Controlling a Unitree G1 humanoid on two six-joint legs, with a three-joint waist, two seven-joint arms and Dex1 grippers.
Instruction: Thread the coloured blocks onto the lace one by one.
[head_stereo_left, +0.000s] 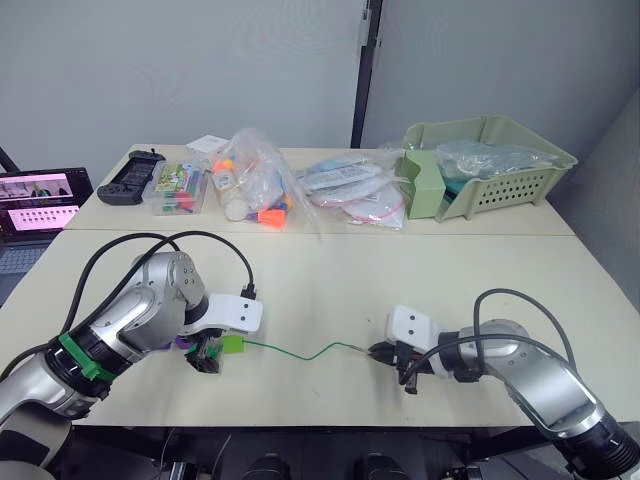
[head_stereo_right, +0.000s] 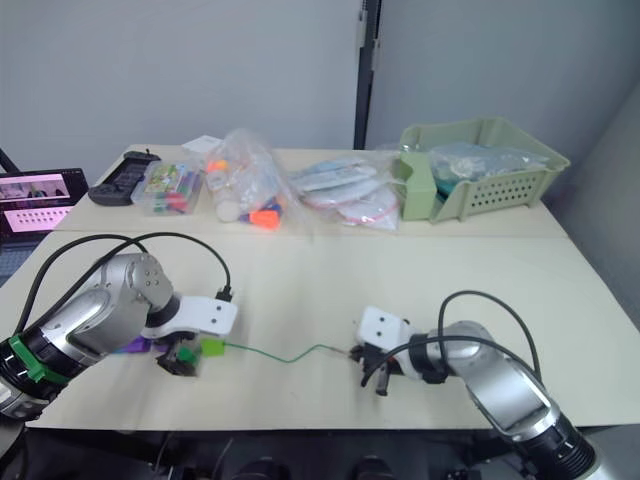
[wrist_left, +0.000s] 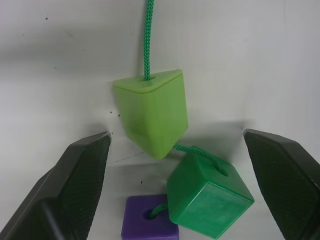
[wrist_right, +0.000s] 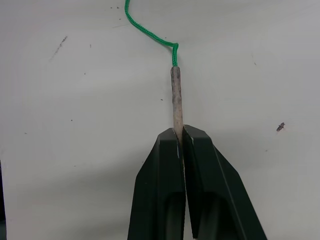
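Head views: the lace (head_stereo_left: 300, 352) runs across the desk (head_stereo_left: 330, 285) near its front edge, from the left hand (head_stereo_left: 208, 355) to the right hand (head_stereo_left: 385, 352), with bare desk behind it up to the bags (head_stereo_left: 262, 185) and basket (head_stereo_left: 490, 165) at the far side.

Left wrist view: the left hand's fingers (wrist_left: 75, 185) stand wide apart around the light green block (wrist_left: 152, 112), dark green block (wrist_left: 207, 195) and a purple block (wrist_left: 149, 227), all threaded and bunched together.

Right wrist view: the right hand (wrist_right: 181, 137) pinches the lace's stiff pale tip (wrist_right: 176, 97); open desk lies all round.
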